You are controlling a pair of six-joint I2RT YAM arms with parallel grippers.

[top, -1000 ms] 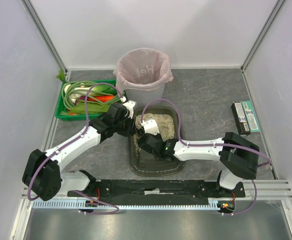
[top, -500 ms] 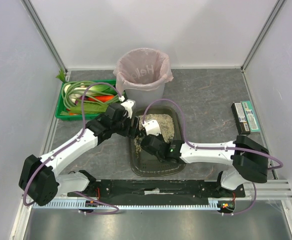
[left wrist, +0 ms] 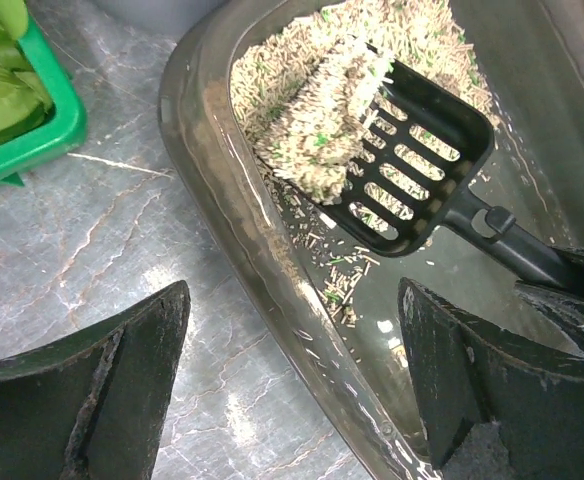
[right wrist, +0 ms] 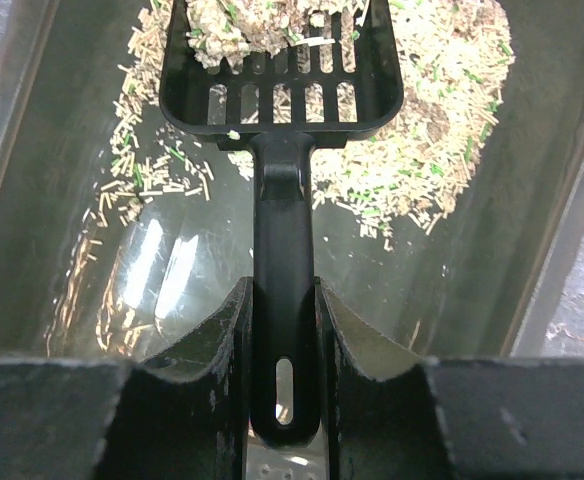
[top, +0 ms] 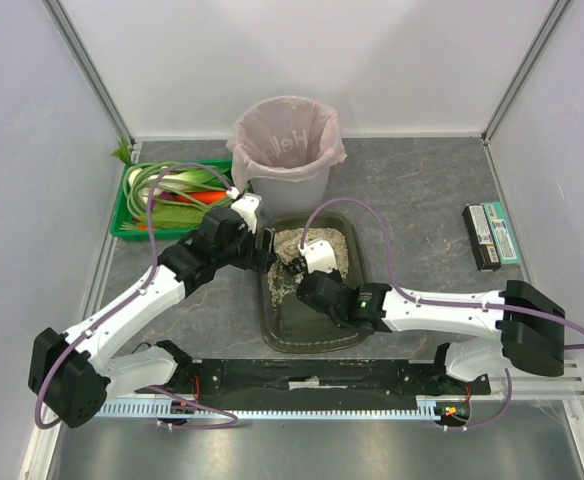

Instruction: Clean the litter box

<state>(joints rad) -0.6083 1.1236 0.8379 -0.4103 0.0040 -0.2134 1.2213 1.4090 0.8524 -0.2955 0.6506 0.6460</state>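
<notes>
The litter box [top: 272, 335] is set just in front of the grey bin [top: 287, 180], on the side nearer the arms, with the beige litter [right wrist: 442, 120] heaped at the end closest to the bin. A black slotted scoop [left wrist: 412, 170] is gripped by its handle in the right gripper [right wrist: 282, 330], whose jaws are closed narrowly on it, and a clump [left wrist: 317, 130] is carried on the blade at that bin end of the tray. The left gripper [left wrist: 294, 300] is held wide, with nothing between its fingers, above the tray's rim on the side left of the bin. The lift is judged to be the step in hand. The scoop should be kept level and shaken lightly so that loose grains are sifted back through the slots. It can then be raised the short way over the bin's pink bag [top: 257, 150] without the clump being tipped off.
</notes>
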